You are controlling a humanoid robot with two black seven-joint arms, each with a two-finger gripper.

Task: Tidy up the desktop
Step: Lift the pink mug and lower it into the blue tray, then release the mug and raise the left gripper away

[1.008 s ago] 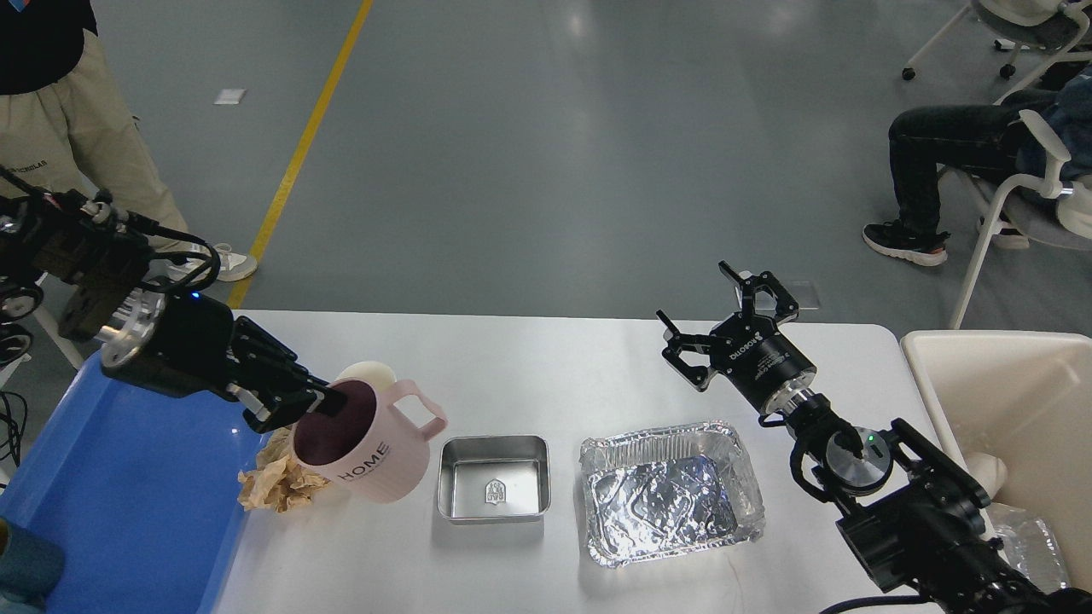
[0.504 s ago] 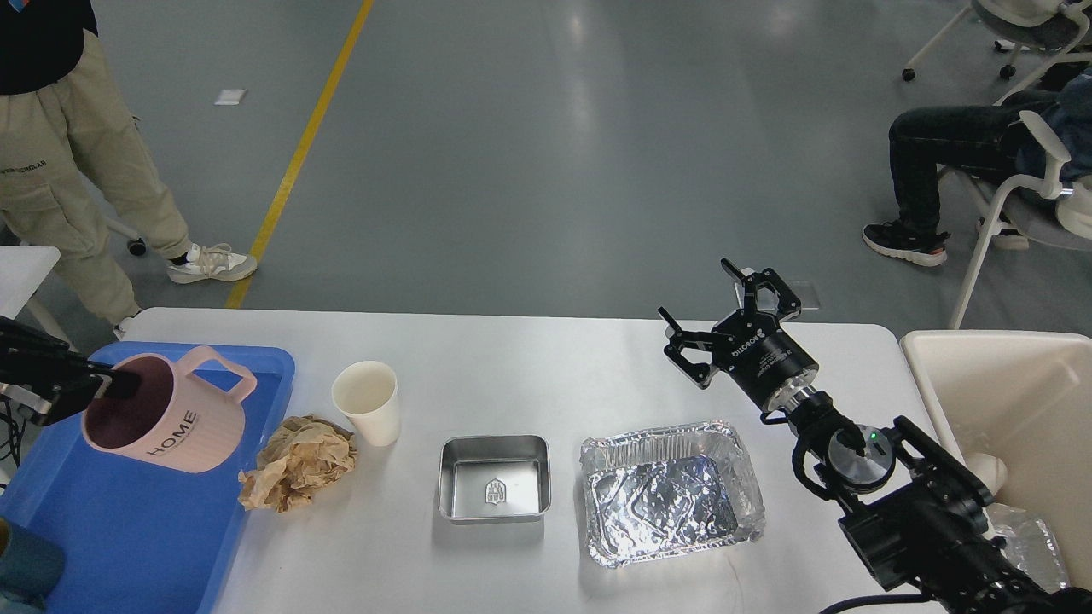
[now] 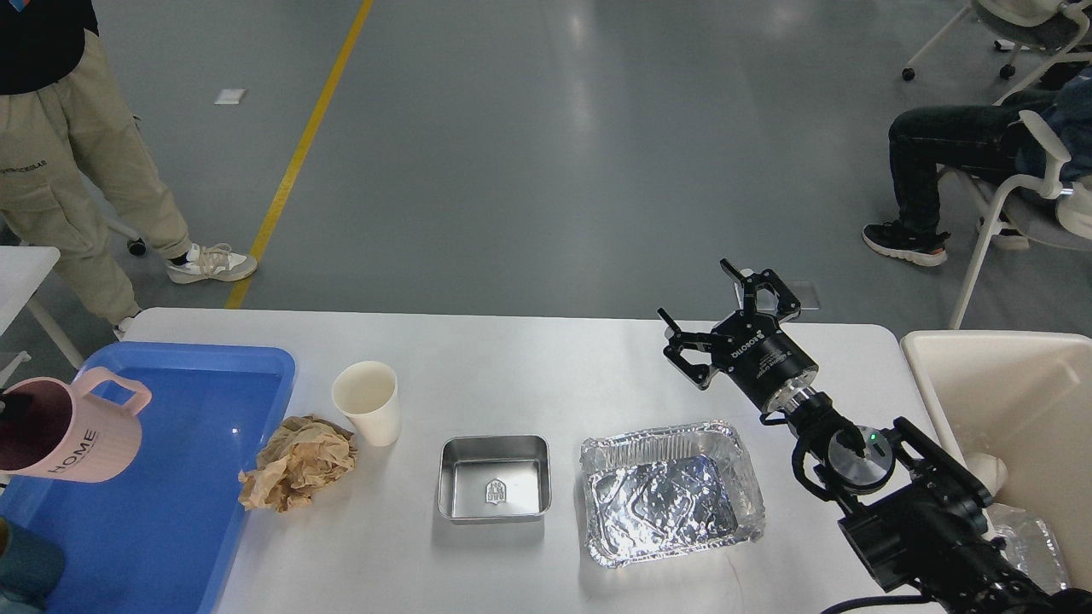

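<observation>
The white desktop (image 3: 546,358) carries a white paper cup (image 3: 367,401), a crumpled brown paper (image 3: 299,460), a small steel dish (image 3: 495,477) and a foil tray (image 3: 670,490). A pink "HOME" mug (image 3: 72,435) hangs tilted over the left end of the blue tray (image 3: 188,477). Only a dark fingertip of my left gripper (image 3: 5,402) shows, at the frame's left edge, inside the mug's rim. Above the table's far edge, beyond the foil tray, my right gripper (image 3: 693,292) stands open and holds nothing.
A cream bin (image 3: 1007,384) stands off the table's right end. A teal object (image 3: 26,567) lies in the blue tray's near corner. One person stands at the far left and another sits at the far right.
My left gripper carried the pink mug leftward from beside the paper cup to over the blue tray's left end, and the arm has left the view. The right arm stayed still.
</observation>
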